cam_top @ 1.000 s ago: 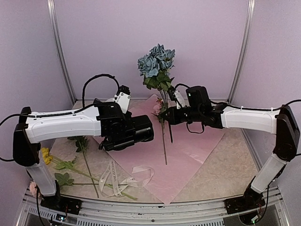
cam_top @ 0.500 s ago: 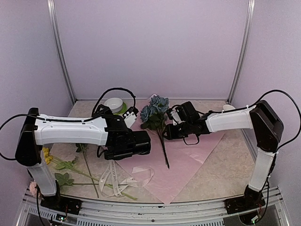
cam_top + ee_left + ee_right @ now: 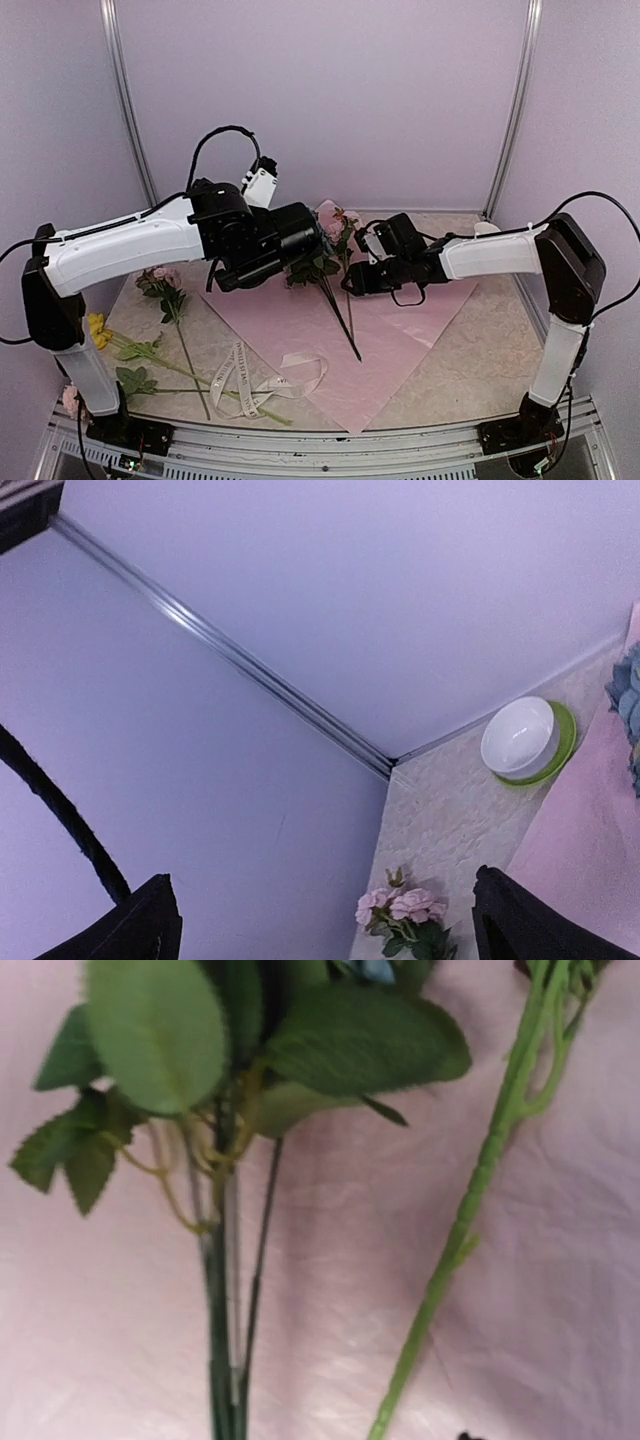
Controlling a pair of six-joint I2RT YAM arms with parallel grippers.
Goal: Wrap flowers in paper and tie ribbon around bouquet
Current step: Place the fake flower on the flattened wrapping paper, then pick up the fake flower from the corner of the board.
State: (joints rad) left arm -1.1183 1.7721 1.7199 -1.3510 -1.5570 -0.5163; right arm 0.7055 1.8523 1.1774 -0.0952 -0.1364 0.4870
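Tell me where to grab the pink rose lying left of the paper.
Grip its bare stem just below the leaves, coming straight down from above and closing across it. The pink rose lies flat, and farther down the yellow flower's stems cross it.

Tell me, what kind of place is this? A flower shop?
Probably a robot test booth, not a shop: plain lilac walls with metal posts, a left arm and right arm bolted at the table edge, with flowers, paper and ribbon laid out.
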